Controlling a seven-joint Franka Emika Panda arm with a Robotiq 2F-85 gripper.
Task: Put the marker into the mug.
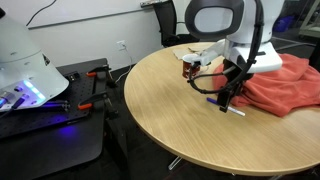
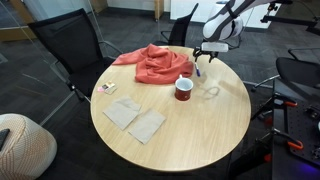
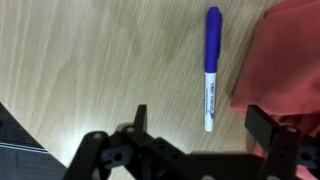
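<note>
The marker [image 3: 211, 65], blue-purple with a white end, lies flat on the wooden table just beside the edge of a red cloth [image 3: 285, 60]. In the wrist view my gripper [image 3: 204, 125] is open and empty, its two fingers set either side of the marker's white end and above it. In an exterior view the gripper [image 1: 228, 92] hangs just over the marker [image 1: 229, 110]. The dark red-brown mug [image 1: 190, 66] stands upright a short way off, apart from the gripper. It also shows in the other exterior view [image 2: 184, 88], near the table's middle.
The round wooden table [image 2: 200, 130] carries the crumpled red cloth [image 2: 155, 65], two flat tan napkins [image 2: 135, 118] and a small card [image 2: 107, 88]. Office chairs stand around the table.
</note>
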